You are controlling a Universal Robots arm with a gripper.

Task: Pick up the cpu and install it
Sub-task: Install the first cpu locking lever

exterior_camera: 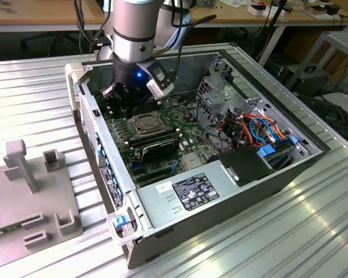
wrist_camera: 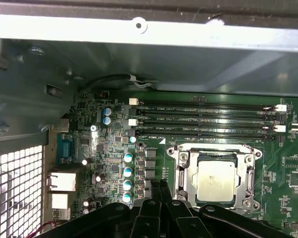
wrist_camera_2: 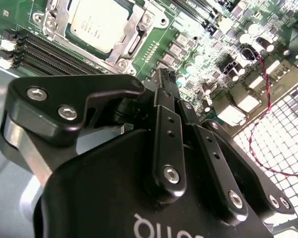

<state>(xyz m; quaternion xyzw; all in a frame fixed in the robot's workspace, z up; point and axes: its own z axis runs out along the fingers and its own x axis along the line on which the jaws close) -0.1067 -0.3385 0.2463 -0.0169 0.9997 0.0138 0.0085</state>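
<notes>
The cpu [wrist_camera: 216, 181], a small square chip with a grey metallic face, lies flat inside the metal-framed socket [wrist_camera: 184, 168] on the green board. It also shows in the second wrist view [wrist_camera_2: 97, 22] and in the exterior view [exterior_camera: 146, 123]. My gripper [wrist_camera_2: 165, 78] hangs inside the open computer case, just above the board and beside the socket, towards the case's rear wall. Its two black fingers are pressed together with nothing between them; in the first wrist view the gripper [wrist_camera: 158, 184] stands apart from the chip. In the exterior view the gripper [exterior_camera: 123, 104] sits on the exterior view's left of the socket.
Long black memory slots [wrist_camera: 208, 119] run beside the socket. The case wall [wrist_camera: 139, 54] rises close behind the gripper. A power supply [exterior_camera: 191, 191], a black drive bay and coloured cables [exterior_camera: 249, 124] fill the case's other end. A grey fixture [exterior_camera: 29, 197] lies on the slatted table.
</notes>
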